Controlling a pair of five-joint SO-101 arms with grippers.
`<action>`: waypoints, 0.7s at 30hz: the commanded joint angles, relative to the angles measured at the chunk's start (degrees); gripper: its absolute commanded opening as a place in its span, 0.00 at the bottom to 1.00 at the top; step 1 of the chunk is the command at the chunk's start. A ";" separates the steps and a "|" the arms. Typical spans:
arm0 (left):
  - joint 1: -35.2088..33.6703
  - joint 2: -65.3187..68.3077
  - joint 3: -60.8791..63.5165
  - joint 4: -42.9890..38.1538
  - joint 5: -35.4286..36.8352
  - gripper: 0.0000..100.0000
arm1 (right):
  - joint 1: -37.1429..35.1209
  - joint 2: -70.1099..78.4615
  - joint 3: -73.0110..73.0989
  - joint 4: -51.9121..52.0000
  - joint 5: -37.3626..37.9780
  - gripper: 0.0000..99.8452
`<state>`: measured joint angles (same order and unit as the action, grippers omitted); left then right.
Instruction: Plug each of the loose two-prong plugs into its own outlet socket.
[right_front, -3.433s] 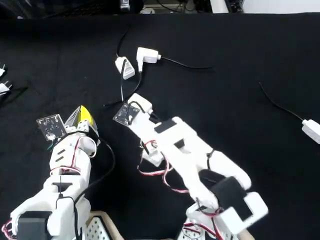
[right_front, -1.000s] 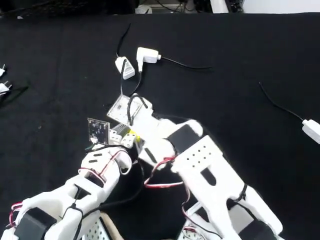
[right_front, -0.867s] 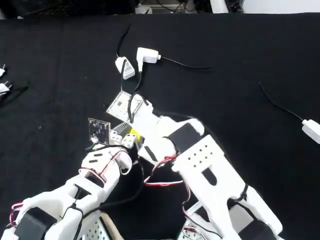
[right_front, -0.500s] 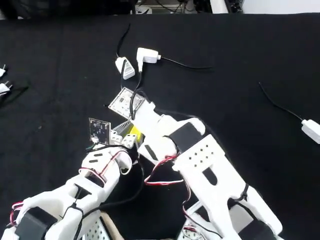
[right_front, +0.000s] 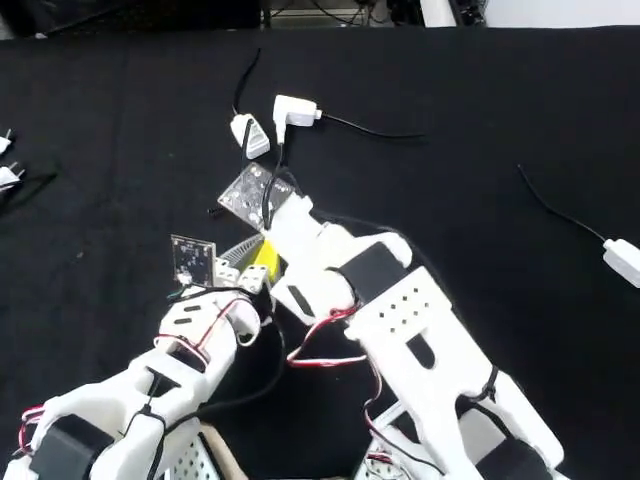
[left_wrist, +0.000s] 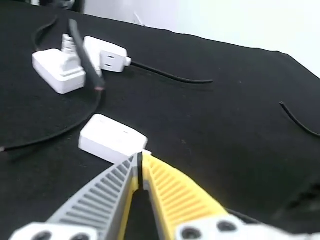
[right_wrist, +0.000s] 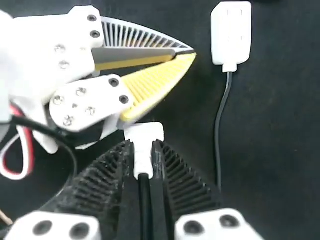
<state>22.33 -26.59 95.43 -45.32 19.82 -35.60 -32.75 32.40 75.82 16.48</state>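
Right gripper around plug

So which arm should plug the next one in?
The right arm. Its claw is shut on a white plug, and a white socket lies on the table just beyond it. The left claw is shut and holds nothing.

No word, number or sign can be read on the white plug, the white socket, the arms' wrist boards or the black tabletop.
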 joint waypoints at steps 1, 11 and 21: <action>-2.07 -0.35 0.92 -0.09 -0.35 0.03 | 0.70 3.12 -7.08 1.14 -0.53 0.01; -17.89 -0.26 0.92 0.18 -0.35 0.03 | 2.81 18.15 -21.05 1.58 0.09 0.01; -26.24 -0.26 0.92 3.87 -0.26 0.03 | 9.67 39.52 -43.56 9.32 7.38 0.01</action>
<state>-4.13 -26.59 95.43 -42.07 19.82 -27.34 2.33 -1.54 82.24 21.93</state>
